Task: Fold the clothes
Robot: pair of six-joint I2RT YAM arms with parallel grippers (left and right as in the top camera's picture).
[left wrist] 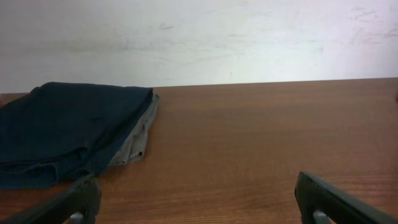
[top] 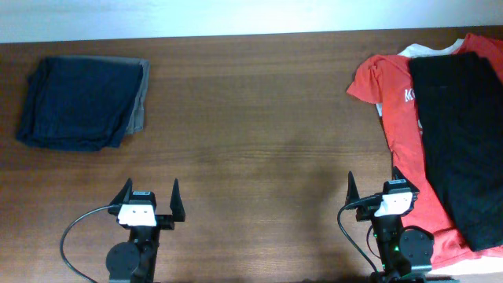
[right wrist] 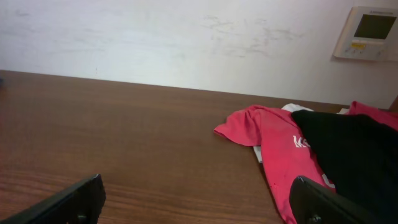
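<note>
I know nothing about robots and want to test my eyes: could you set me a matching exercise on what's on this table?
1 black shorts
2 red T-shirt
3 navy-blue folded garment
4 left gripper

A folded, far left
B right side, partly covered
C open, holding nothing
D topmost on the right-hand pile

Pairs: 1-D, 2-B, 3-A, 4-C

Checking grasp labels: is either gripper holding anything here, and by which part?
Nothing is held. The left gripper and right gripper are both open, and the black shorts lie untouched.

left gripper (left wrist: 198, 190) jaws apart; navy garment (left wrist: 62, 124) atop grey garment (left wrist: 135, 144) on table (left wrist: 267, 130)
</note>
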